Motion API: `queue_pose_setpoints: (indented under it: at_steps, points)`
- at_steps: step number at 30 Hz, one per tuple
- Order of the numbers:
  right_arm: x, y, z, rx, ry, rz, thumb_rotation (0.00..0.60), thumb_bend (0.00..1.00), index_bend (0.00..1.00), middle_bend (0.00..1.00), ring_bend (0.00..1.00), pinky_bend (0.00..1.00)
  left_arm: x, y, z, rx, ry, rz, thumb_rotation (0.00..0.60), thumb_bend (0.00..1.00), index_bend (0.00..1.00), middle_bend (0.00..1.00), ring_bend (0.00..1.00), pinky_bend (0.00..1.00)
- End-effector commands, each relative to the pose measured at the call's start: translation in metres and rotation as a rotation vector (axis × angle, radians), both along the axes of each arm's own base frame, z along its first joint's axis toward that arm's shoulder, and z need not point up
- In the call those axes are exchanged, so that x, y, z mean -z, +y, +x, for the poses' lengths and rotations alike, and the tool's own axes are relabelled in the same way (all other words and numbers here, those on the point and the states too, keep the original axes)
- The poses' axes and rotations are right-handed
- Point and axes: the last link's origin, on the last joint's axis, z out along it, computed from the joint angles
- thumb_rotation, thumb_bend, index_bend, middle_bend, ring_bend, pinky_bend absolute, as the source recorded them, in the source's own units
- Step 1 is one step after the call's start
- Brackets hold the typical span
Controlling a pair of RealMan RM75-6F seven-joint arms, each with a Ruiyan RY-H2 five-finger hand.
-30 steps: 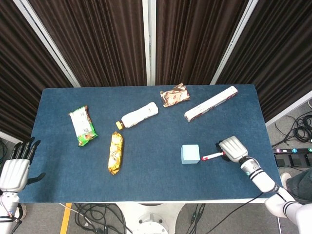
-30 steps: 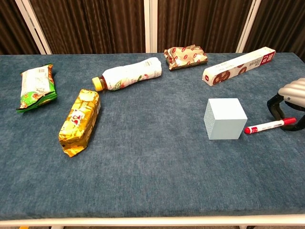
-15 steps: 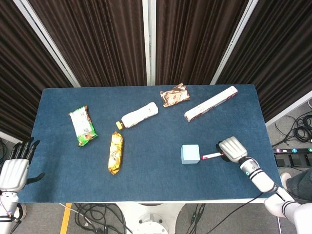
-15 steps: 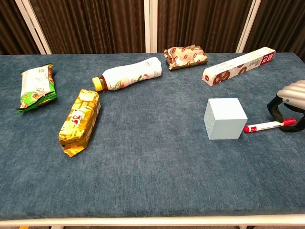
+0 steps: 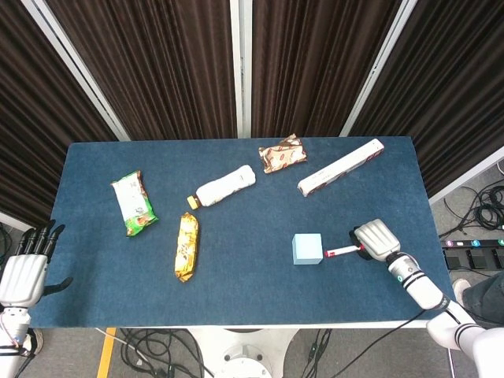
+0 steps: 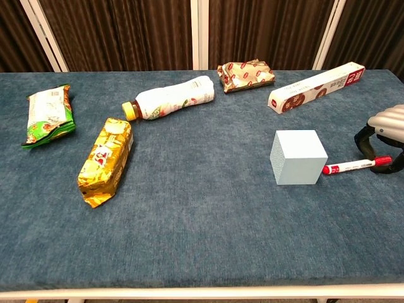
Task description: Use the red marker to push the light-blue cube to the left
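Observation:
The light-blue cube [image 5: 307, 249] [image 6: 298, 156] stands on the blue table, right of centre. A red marker [image 5: 341, 252] [image 6: 348, 167] lies level, its tip touching the cube's right side. My right hand [image 5: 377, 240] [image 6: 386, 140] grips the marker's far end at the right edge of the chest view. My left hand [image 5: 26, 268] hangs off the table's left edge with fingers spread, holding nothing; the chest view does not show it.
A gold snack pack [image 5: 187, 246], a green snack bag [image 5: 132, 204], a lying white bottle [image 5: 224, 186], a brown wrapper [image 5: 282, 153] and a long white box [image 5: 340, 167] lie to the left and behind the cube. The table's front edge [image 6: 202, 291] is near.
The marker has swung slightly, its tip staying at the cube's right face. The cube has barely moved. The left hand is still.

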Motion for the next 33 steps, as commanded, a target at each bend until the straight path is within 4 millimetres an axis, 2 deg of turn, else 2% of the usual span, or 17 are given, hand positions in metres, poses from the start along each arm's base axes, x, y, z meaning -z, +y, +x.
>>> queue_pose_setpoints:
  at_steps: [1, 13, 22, 33]
  points:
    - [-0.0001, -0.0003, 0.0004, 0.001, -0.006, -0.002, 0.600, 0.09, 0.45, 0.56, 0.82, 0.94, 0.0003, 0.0001, -0.0002, 0.000, -0.001, -0.001, 0.600, 0.00, 0.06, 0.04, 0.00, 0.07]
    - [-0.0006, -0.0015, 0.0032, -0.001, -0.022, -0.005, 0.600, 0.09, 0.44, 0.56, 0.82, 0.94, -0.0003, 0.0010, -0.0011, 0.001, 0.000, 0.000, 0.600, 0.00, 0.06, 0.04, 0.00, 0.07]
    - [0.0026, -0.0008, 0.0019, 0.004, -0.007, 0.006, 0.600, 0.09, 0.54, 0.57, 0.82, 0.94, 0.0005, 0.0014, -0.0023, -0.003, -0.002, -0.005, 0.600, 0.00, 0.07, 0.04, 0.00, 0.07]
    - [0.0033, -0.0016, 0.0021, 0.005, 0.005, 0.006, 0.600, 0.12, 0.59, 0.59, 0.82, 0.94, 0.0004, 0.0013, -0.0037, -0.007, -0.008, -0.008, 0.600, 0.00, 0.06, 0.04, 0.00, 0.07]
